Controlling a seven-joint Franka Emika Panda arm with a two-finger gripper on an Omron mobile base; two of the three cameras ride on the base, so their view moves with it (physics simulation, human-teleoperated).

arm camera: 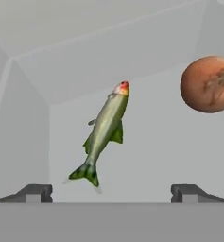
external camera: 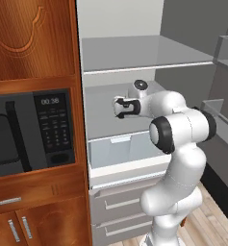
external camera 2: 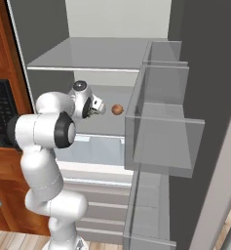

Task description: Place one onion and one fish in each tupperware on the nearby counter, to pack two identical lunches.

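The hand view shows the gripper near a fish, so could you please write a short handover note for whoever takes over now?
Gripper: open, holding nothing, reaching into the open fridge at its middle shelf.
Green-yellow fish: lying on that shelf just ahead of the fingertips, between them.
Orange-brown onion: on the same shelf, beside the fish.
Done: nothing packed as far as can be seen.
Left: grasp the fish, then pack one onion and one fish per tupperware.

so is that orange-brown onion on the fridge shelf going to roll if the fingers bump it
Probably. The onion looks nearly round and sits loose on a flat grey shelf, so a nudge would likely send it rolling. Nothing touches it; the fish lies apart. Its smooth curved skin may slip between the open fingers.
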